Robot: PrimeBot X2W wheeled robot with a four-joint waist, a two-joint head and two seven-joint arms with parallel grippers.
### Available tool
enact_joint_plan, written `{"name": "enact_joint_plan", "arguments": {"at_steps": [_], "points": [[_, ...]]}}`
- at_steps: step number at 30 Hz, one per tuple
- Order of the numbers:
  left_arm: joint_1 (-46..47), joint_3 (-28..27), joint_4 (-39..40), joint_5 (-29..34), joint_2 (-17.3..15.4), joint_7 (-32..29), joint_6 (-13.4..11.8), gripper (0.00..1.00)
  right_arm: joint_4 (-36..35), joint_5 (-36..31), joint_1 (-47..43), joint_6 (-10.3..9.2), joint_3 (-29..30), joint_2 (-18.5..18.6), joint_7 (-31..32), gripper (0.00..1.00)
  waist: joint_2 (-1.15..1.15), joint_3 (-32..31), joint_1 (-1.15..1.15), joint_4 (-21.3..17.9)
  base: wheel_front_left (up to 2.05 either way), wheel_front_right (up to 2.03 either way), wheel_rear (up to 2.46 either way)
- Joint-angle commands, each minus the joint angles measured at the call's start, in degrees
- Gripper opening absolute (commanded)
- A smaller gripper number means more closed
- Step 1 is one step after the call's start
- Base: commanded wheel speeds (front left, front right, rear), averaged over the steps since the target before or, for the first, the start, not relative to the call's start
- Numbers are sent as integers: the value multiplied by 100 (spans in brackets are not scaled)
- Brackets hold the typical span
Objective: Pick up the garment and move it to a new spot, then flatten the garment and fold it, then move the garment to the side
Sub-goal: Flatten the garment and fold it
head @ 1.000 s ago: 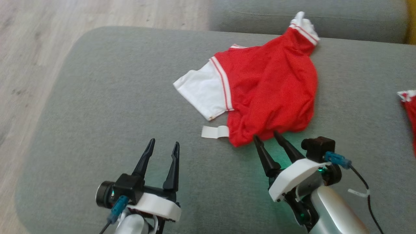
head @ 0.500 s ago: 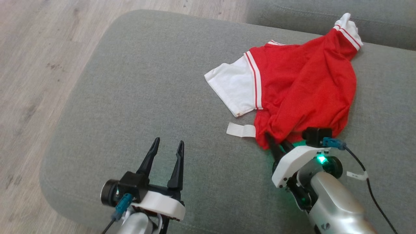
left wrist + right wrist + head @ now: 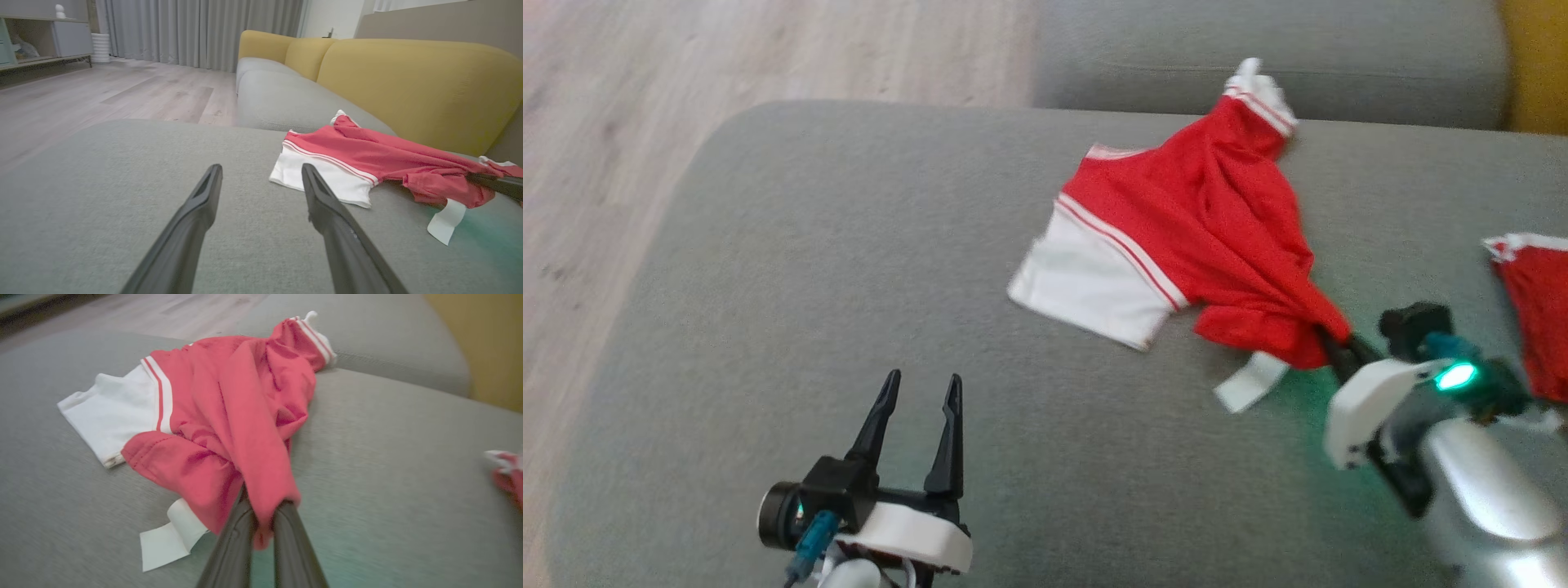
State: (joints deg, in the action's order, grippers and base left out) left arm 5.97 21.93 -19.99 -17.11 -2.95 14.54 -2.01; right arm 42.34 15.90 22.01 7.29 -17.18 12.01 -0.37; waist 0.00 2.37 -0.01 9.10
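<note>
- You have one garment (image 3: 1201,220), red with one white sleeve and striped trim. It lies crumpled on the far right part of the grey cushion (image 3: 809,286).
- One white label strip (image 3: 1250,382) trails from the garment's near hem down onto the cushion.
- One more piece of red-and-white cloth (image 3: 1539,310) lies at the cushion's right edge, apart from the garment.
- You have two arms, both over the near side of the cushion.
- Your left arm (image 3: 907,539) sits low at the cushion's near left and points straight across it toward the far side. Its jaws stand wide apart with nothing between them, well clear of the garment.
- Your right arm (image 3: 1478,490) comes in from the cushion's near right, angled toward its middle. Its jaws are pinched tight on a bunched fold of the garment's near red hem.
- The red cloth draws into a taut ridge running to that grip.
- The white sleeve lies flat on the cushion, and one striped cuff reaches the cushion's far edge.
</note>
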Motion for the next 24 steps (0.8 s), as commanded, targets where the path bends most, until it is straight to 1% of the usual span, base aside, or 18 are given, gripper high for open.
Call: {"name": "enact_joint_plan", "arguments": {"at_steps": [1,4,6,7,8,11,13,15,16,20,22,24], "points": [[137,-243,229,0,6,46,-9,100,-469,-284,31,20,-64,274,186,0,0,-170,1,-343,0,0,0],[102,-230,268,-43,6,46,-15,100,-1174,-661,-103,20,80,728,672,0,0,-196,1,-523,0,0,0],[81,-224,287,-83,6,46,-36,100,-1658,-929,-215,20,223,949,1020,0,0,-208,1,-622,0,0,0],[77,-214,294,-101,7,46,-43,100,-1914,-1049,-278,20,303,1006,1147,65,0,-206,1,-658,0,0,0],[80,-203,298,-115,7,46,-47,100,-2170,-1128,-340,20,430,998,1237,100,0,-201,1,-688,0,0,0],[111,-172,308,-129,7,46,-56,100,-2888,-1326,-544,20,741,783,1334,100,0,-174,1,-746,0,0,0],[142,-162,310,-123,7,46,-56,100,-3312,-1461,-683,20,823,558,1208,100,0,-152,1,-772,0,0,0],[171,-171,306,-102,7,46,-49,100,-3618,-1486,-839,20,808,287,1024,100,0,-123,1,-802,0,0,0],[205,-195,299,-66,7,46,-35,100,-3853,-1501,-973,20,815,-10,720,100,0,-90,1,-828,0,0,0],[277,-229,294,-4,7,46,9,100,-4025,-1386,-1338,20,851,-596,87,100,0,-24,1,-872,0,0,0],[313,-238,296,19,7,46,32,100,-4017,-1335,-1525,20,904,-773,-213,100,0,18,1,-898,0,0,0],[361,-251,288,50,7,46,57,100,-3973,-1272,-1662,20,923,-865,-463,100,0,71,1,-940,0,0,0]]}}
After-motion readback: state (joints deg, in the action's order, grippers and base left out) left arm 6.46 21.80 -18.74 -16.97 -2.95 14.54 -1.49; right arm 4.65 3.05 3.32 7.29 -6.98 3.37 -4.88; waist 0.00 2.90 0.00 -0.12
